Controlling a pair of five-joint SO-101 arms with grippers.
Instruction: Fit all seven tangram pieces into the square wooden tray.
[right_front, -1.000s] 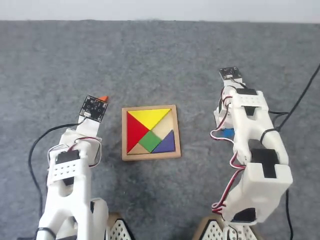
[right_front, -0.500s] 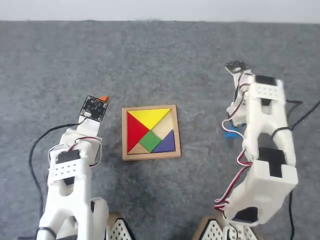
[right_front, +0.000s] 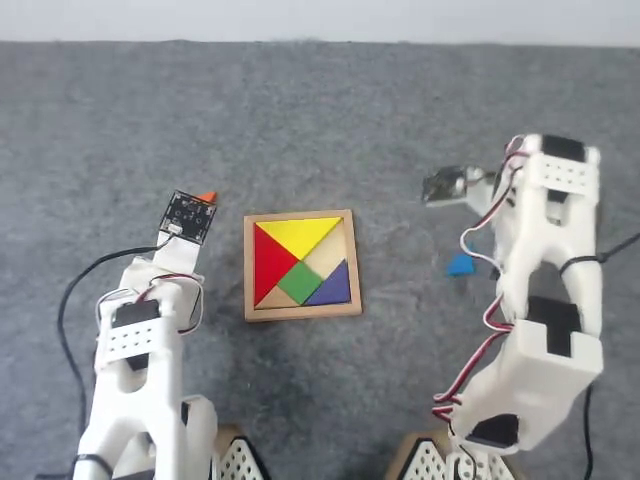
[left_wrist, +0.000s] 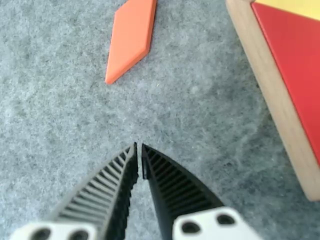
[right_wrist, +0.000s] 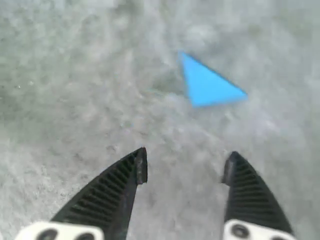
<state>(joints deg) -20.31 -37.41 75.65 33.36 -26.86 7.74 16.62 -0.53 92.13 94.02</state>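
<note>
The square wooden tray lies mid-table with red, yellow, green and purple pieces in it and bare wood showing in places. An orange parallelogram rests on the grey mat beside the tray's edge, ahead of my left gripper, which is shut with nothing in it. The orange piece peeks out past the left arm's camera board. A small blue triangle lies on the mat to the tray's right. My right gripper hangs open above the mat, the blue triangle just beyond its fingertips.
Grey felt mat covers the whole table, with open room behind the tray. Both arm bases stand at the front edge. Cables trail beside each arm.
The right arm has swung back and to the right, uncovering the blue triangle on the mat. The left arm has not moved.
</note>
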